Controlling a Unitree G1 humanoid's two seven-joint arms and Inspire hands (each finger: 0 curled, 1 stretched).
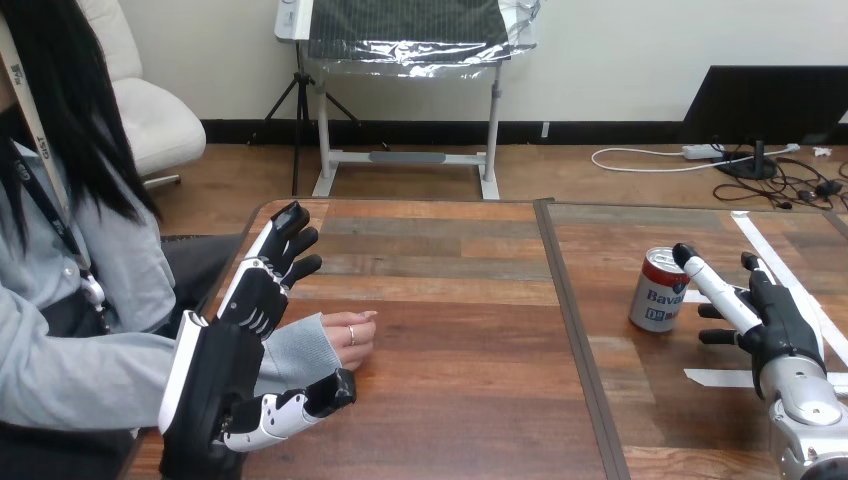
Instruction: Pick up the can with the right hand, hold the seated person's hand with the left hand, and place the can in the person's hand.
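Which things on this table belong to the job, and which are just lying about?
Job: can, right hand, left hand, person's hand.
Lying about: white tape strips on the table.

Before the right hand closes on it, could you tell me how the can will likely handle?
The can stands upright, tall for its base, so a sideways nudge from the right hand could tip it and set it rolling. Its smooth metal wall probably feels stiff but slippery.
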